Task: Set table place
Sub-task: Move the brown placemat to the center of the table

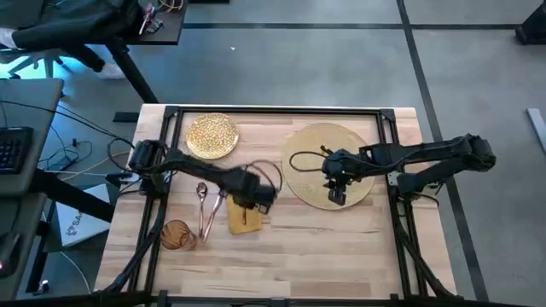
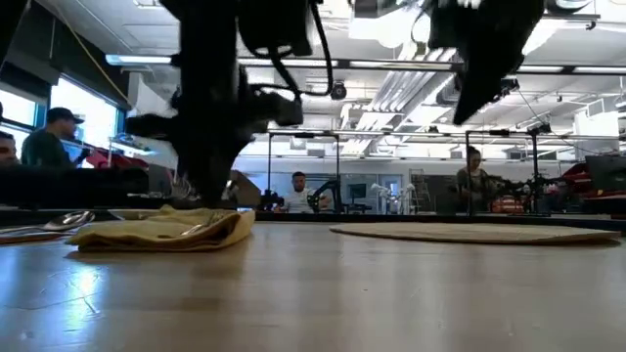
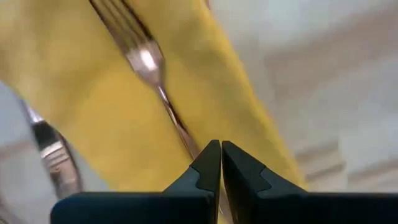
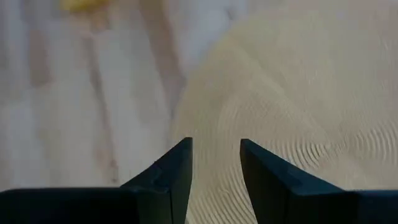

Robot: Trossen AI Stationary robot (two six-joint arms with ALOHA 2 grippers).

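Left gripper (image 1: 249, 198) is sitting low over the mustard-yellow cloth napkin (image 1: 243, 218) at mid-table, fingers pinched together; in the left wrist view the tips are closing right on the handle of the slim metallic fork (image 3: 152, 81) lying on that napkin, so I'm reading it as gripping the fork handle, though contact itself is hidden behind the tips. Fork's long axis is running diagonally away from the gripper, tines at the far end. A second piece of cutlery (image 3: 53, 149) is lying just beside the napkin. Right gripper (image 1: 336, 189) is hovering over the large round straw-coloured woven mat (image 1: 317, 141) on the right half of the light-wood plank table (image 1: 341, 256), fingers partly open, holding nothing. Glittery gold round plate (image 1: 212, 135) is still off the mat, near the back left, and the amber glass tumbler (image 1: 177, 234) is at front left, well apart from the mat. Mat is lying to the right of the napkin, and the fork is still on the napkin.
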